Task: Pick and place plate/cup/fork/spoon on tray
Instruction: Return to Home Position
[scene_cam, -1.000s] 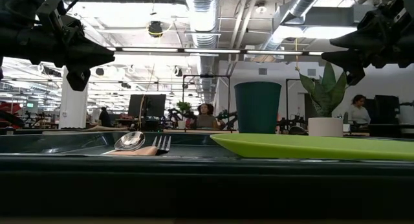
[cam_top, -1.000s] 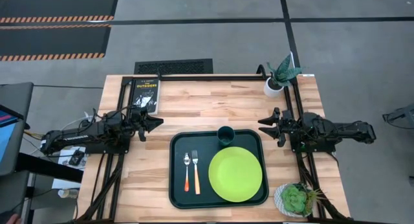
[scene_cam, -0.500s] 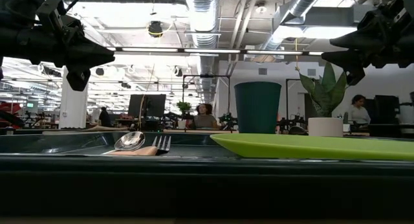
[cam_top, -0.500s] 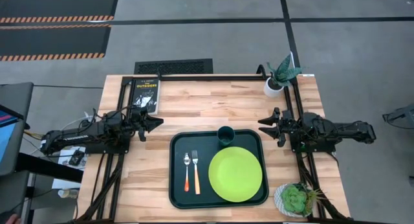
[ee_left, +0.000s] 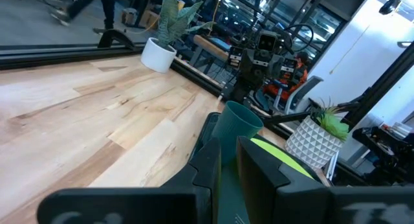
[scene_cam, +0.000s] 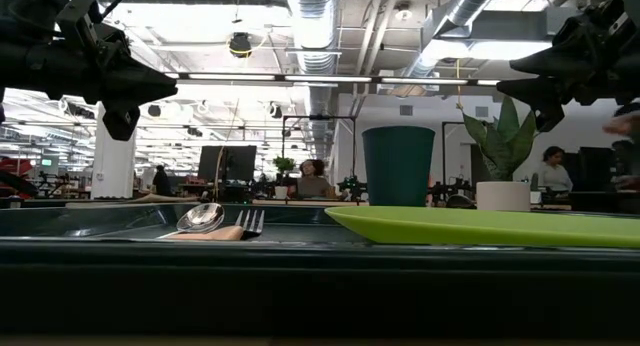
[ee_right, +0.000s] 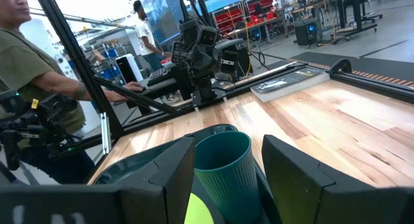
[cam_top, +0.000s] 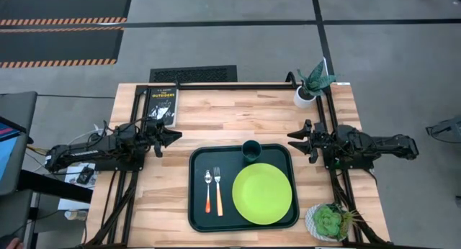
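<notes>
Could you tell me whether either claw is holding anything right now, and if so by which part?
Nothing is held: the left claw and right claw hang empty beside the tray.

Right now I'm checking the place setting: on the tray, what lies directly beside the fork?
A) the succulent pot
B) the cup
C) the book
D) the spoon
D: the spoon lies parallel to the fork at the tray's left end.

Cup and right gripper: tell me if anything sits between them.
Nothing visible does. The cup stands upright at the tray's far edge, just behind the plate. The right gripper, open and empty, hovers beside the tray with only bare table between.
</notes>
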